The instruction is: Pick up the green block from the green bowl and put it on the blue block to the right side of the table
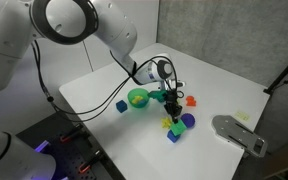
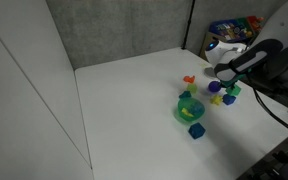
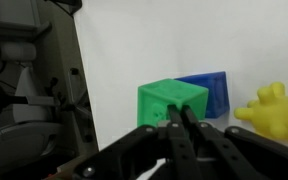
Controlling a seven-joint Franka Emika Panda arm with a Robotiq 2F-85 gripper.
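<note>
**Robot body: appearance notes**

Arm (image 1: 104, 30): glossy white shell, fat rounded links. Joint cap (image 1: 64, 18): white disc ringed in black. Black cable (image 1: 44, 78) on the outside of the links, with a thin loop by the wrist. Wrist (image 1: 162, 70): dark round face in a white housing. Gripper (image 1: 171, 98): matt black. In the wrist view, black fingers (image 3: 189, 135) on slim linkage bars, edges blurred. Screws and markings too small to read.

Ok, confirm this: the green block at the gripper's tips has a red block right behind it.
Not red. In the wrist view, the block right behind the green block at the tips of the gripper is the blue block.
</note>
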